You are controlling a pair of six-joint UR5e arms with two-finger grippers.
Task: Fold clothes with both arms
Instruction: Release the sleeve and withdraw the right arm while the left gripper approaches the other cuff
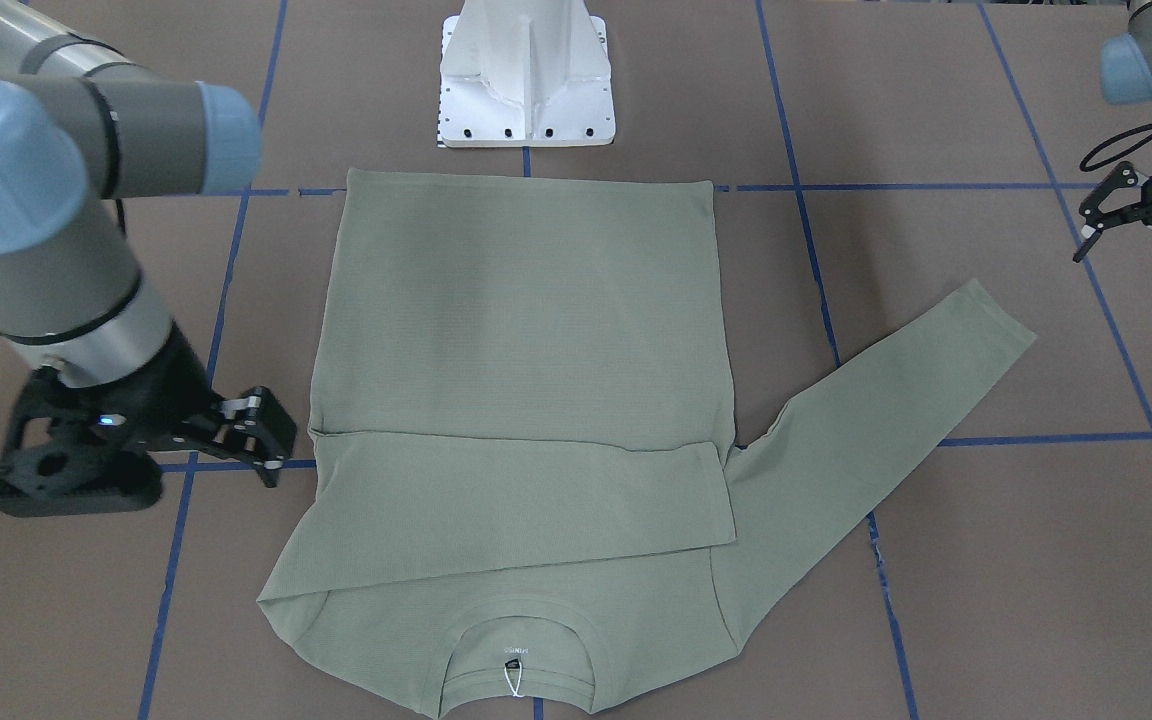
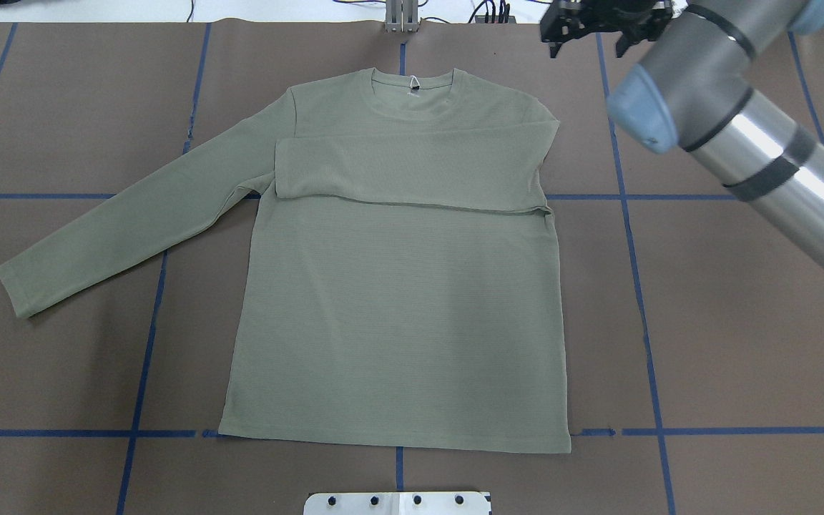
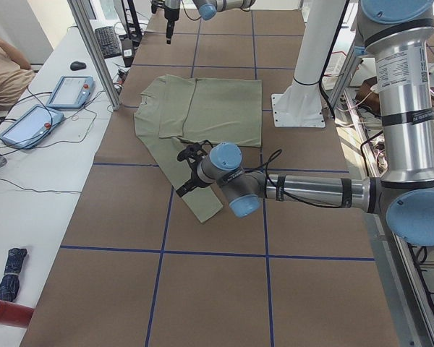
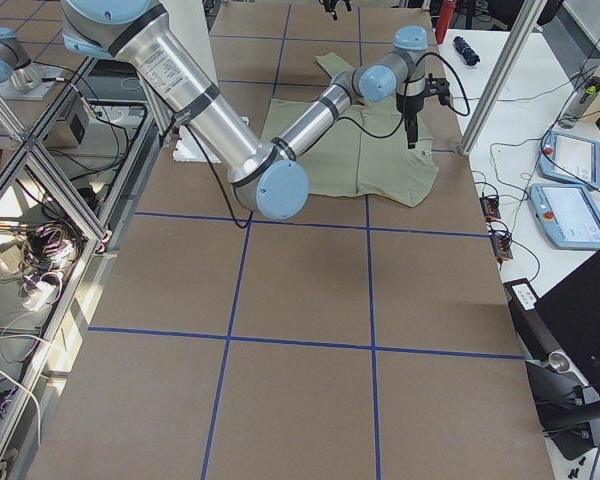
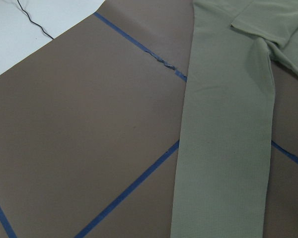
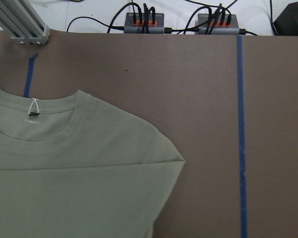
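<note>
On brown taped worktop (image 2: 705, 357), shirt (image 2: 398, 322) flat, 1 sleeve (image 2: 412, 168) folded across chest. Seems mid-fold: needs left pincer (image 1: 1126, 275), spread and empty like right pincer (image 2: 589, 39), pinching outstretched sleeve (image 2: 133, 214) at frame left.

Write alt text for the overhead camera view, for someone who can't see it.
A sage-green long-sleeved shirt lies flat on a brown table with blue tape lines, its folded sleeve across the chest and its outstretched sleeve pointing left. The right arm enters from the right, its open gripper beyond the shirt's shoulder, holding nothing.
</note>
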